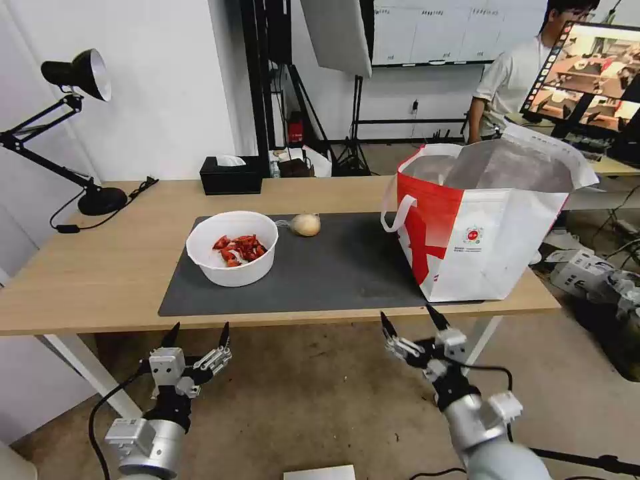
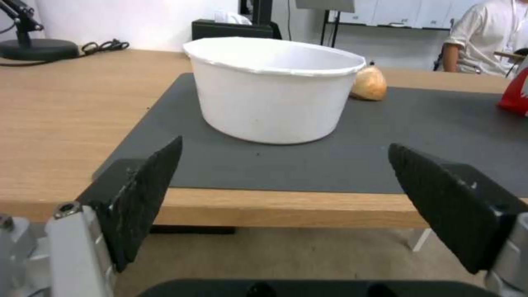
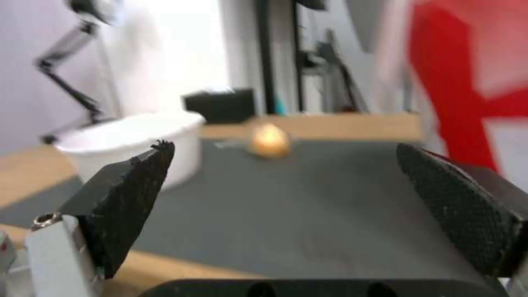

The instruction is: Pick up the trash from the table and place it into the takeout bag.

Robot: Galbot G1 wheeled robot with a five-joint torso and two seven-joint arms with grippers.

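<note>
The place looked like a robotics lab or studio workspace. A black tripod stand and a hanging grey reflector panel stood behind the light-wood tabletop. A whiteboard covered the back wall, a monitor showed camera feeds, a black desk lamp stood on a round base at the side, and cables trailed over the bare concrete floor.

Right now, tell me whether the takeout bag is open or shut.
Open. The takeout bag stands upright on the table, its mouth spread wide and the silver lining exposed.
</note>
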